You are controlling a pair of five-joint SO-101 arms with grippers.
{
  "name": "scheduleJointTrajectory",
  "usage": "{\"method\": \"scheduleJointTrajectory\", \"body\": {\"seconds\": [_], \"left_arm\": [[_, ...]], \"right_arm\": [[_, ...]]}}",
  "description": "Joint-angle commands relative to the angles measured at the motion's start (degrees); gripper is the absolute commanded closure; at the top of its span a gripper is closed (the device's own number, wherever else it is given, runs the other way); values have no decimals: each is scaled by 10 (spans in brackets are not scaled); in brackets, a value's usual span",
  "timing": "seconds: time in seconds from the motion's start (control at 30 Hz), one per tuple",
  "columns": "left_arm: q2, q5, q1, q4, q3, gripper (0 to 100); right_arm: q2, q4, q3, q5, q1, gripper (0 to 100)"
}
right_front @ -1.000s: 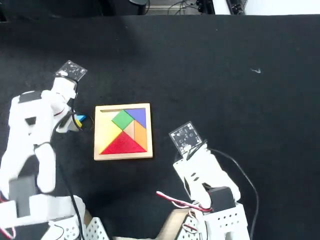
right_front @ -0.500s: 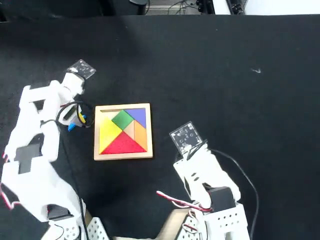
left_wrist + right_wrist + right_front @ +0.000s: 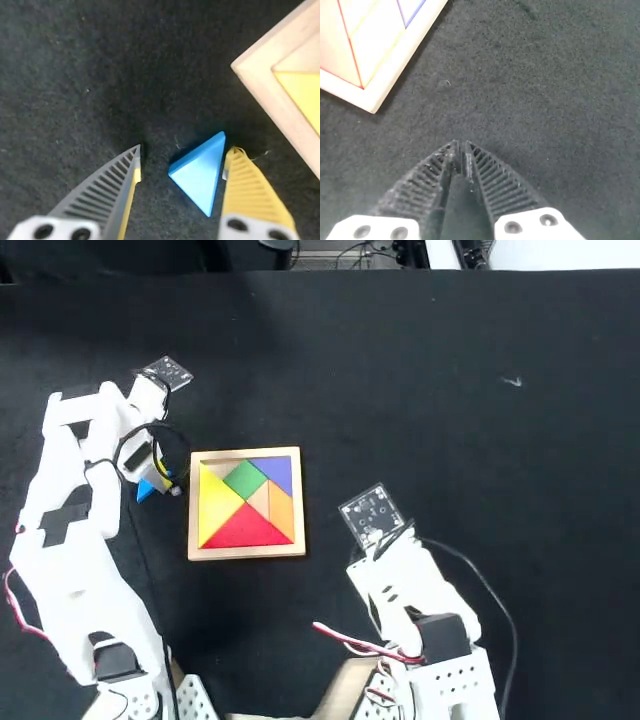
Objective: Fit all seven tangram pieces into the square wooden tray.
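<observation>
1. Since the blue triangle [image 3: 148,489] is the one piece lying outside the tray [image 3: 246,552], the left arm is the one with work to do. It's stretched forward up the left side of the black cloth [image 3: 450,440] with its wrist bent in toward the tray, so the left gripper [image 3: 184,150] hangs right over that piece.
2. The claw is spread wide and straddles the triangle. The yellow finger [image 3: 245,185] looks to be touching one edge or just beside it, and the grey finger [image 3: 107,185] stands clearly apart on the other side. Nothing is gripped yet. My guess is it's lined up this way to pinch the piece across its flat sides.
3. The blue triangle lies flat on the cloth, just beside the tray's left edge and near a corner.
4. The tray already holds the yellow triangle [image 3: 215,502], green square [image 3: 245,479], a violet-blue piece [image 3: 278,473], an orange piece [image 3: 283,510] and the red triangle [image 3: 245,529]. The pale patch [image 3: 259,500] in the middle could be the open slot for the blue one, but I can't tell for sure.
5. Over on the right, the other arm is folded back near its base, just off the tray's near right corner. The right gripper [image 3: 461,147] is pinched closed on nothing and points down at bare cloth, so it looks parked out of the way.
</observation>
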Motion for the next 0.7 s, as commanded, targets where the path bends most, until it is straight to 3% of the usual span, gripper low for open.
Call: {"method": "scheduleJointTrajectory", "body": {"seconds": [0.0,0.23,0.67], "left_arm": [[5,-19,-11,0,-24,746],[3,-22,-7,32,-29,860],[1,-18,-11,52,-33,873]], "right_arm": [[-53,4,-2,4,7,977],[-53,4,-2,4,7,977],[-53,4,-2,4,7,977]]}}
